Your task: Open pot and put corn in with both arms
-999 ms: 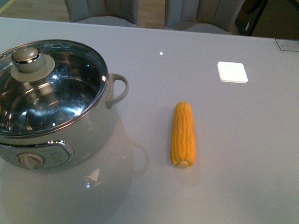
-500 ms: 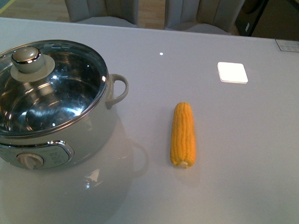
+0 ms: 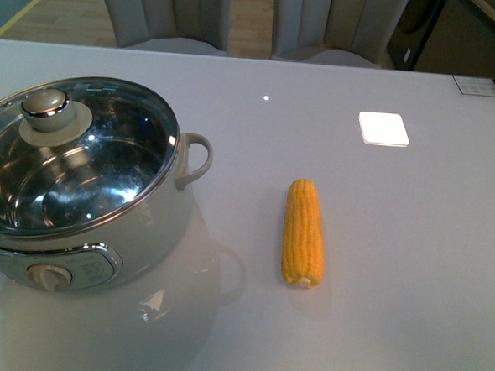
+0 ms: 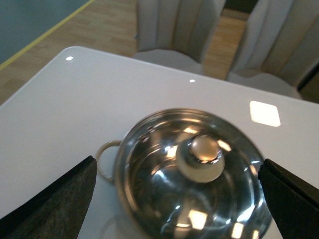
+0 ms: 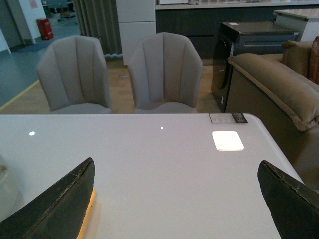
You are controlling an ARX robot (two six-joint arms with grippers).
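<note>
From the front, the pot (image 3: 148, 226) stands on the left of the counter (image 3: 419, 263) with its glass lid (image 3: 106, 164) on. The corn (image 3: 303, 233) lies well to the right of it, apart from it, with its long axis running near to far; neither arm shows here. In the left wrist view the left hand (image 4: 177, 162) hangs released, fingers (image 4: 52, 201) spread wide, above the pot, and the lid's knob (image 4: 201, 155) sits between them, a little off the midline. In the right wrist view the right hand (image 5: 175, 167) is likewise released over bare counter. Only a yellow sliver of the corn (image 5: 89, 211) peeps past one finger (image 5: 55, 209), so the cob lies off to one side, not between the fingers. The left hand looks nearer the lid and the right nearer the corn.
</note>
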